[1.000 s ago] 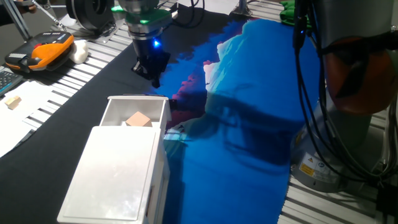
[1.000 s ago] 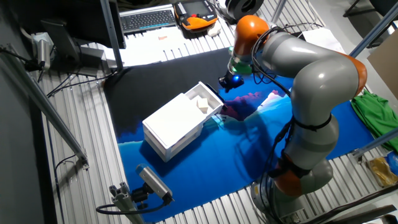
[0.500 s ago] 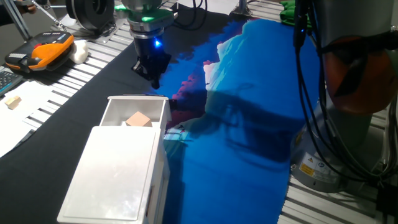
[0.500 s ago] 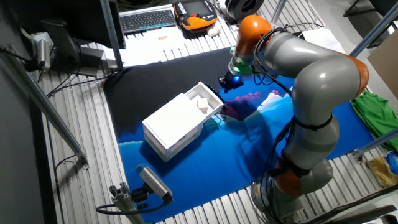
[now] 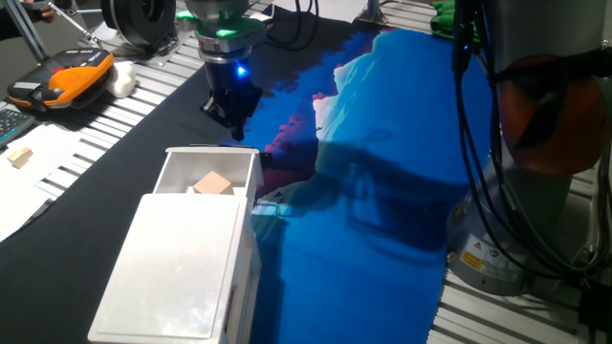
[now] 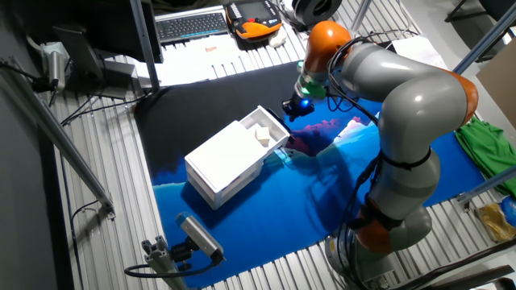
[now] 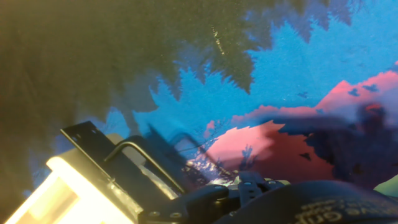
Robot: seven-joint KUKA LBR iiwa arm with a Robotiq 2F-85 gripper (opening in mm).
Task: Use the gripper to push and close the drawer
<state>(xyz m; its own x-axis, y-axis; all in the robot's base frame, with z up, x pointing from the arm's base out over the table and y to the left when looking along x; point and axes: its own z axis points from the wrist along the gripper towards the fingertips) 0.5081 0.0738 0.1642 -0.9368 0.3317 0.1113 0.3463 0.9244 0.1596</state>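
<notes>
- Hanging above the dark part of the cloth (image 5: 382, 239), the gripper (image 5: 232, 117) points down with its blue light and green ring lit; its fingers are pressed together.
- Below and just in front of it, apart from it, sits the drawer (image 5: 209, 175), pulled out of the white casing (image 5: 182, 268), which stretches farther off on the drawer's other side.
- A tan block (image 5: 212, 184) lies inside the drawer.
- The hand view shows a black bracket (image 7: 118, 163) low in the frame, a bright white edge of the drawer (image 7: 68, 199) beside it, and blue and pink cloth beyond.
</notes>
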